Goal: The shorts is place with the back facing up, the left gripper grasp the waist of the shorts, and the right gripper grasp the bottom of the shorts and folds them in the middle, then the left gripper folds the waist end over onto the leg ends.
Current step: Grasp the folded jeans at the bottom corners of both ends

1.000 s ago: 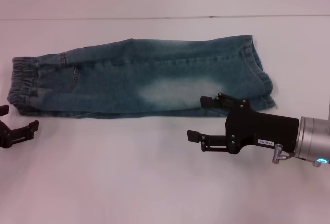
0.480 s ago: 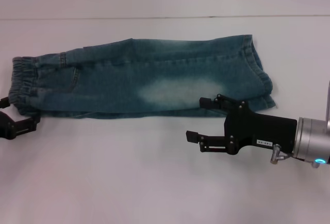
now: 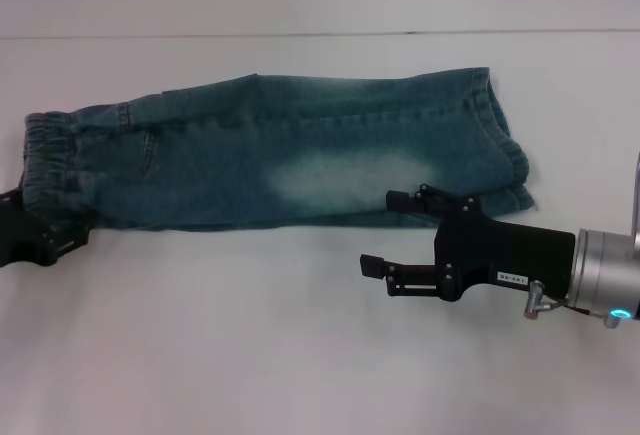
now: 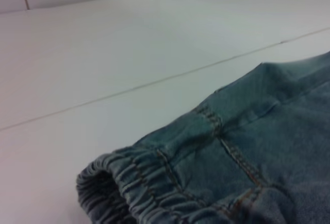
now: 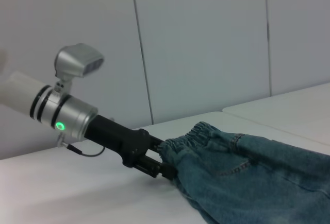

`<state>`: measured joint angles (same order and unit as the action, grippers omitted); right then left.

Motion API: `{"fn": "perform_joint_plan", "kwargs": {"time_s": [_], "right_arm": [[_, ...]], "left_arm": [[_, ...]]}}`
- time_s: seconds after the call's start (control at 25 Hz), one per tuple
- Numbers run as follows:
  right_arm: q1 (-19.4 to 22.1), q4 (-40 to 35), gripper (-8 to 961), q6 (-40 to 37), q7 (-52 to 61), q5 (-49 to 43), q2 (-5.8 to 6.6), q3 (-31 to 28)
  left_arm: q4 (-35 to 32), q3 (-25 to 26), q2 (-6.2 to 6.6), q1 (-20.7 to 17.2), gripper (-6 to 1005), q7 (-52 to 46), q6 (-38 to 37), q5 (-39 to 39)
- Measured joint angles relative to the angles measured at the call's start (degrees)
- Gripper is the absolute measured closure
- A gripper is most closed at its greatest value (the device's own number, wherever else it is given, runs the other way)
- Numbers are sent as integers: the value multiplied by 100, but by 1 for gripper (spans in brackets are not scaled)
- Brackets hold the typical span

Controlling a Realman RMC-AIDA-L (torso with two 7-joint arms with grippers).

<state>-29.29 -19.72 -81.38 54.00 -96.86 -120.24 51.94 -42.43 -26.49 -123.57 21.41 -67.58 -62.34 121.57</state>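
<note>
The blue denim shorts (image 3: 300, 155) lie flat across the white table, folded along their length. The elastic waist (image 3: 50, 155) is at the left and the leg ends (image 3: 500, 145) at the right. My left gripper (image 3: 45, 220) is open at the near corner of the waist, with a finger on either side of the band. The right wrist view shows the left gripper (image 5: 162, 165) with the waistband between its fingers. The left wrist view shows the gathered waist (image 4: 139, 183) at the bottom. My right gripper (image 3: 388, 232) is open beside the near edge of the shorts, its far finger (image 3: 400, 198) over the denim.
The white table (image 3: 300, 355) runs to a seam line (image 3: 300, 33) behind the shorts. Pale wall panels (image 5: 206, 44) stand behind the table.
My left gripper has moved right and away from me, from the bare table onto the near corner of the waist. The right gripper and the shorts have stayed put.
</note>
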Motion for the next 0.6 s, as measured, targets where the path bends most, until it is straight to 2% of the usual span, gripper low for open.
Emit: {"fn": "perform_joint_plan", "kwargs": {"time_s": [0.08,0.52,0.6], "right_arm": [[8,1,7,-4,18,0,0,-10],[2,4,8,19,7,49,0,-48],[6,10,8,23,3,121,0,-48]], "left_arm": [[69,-78,-8,30,141,39,103,23],[-96,-151,13,13,628,-171,-64,41],[-177,-171,1,-22,832,-238,-82,83]]}}
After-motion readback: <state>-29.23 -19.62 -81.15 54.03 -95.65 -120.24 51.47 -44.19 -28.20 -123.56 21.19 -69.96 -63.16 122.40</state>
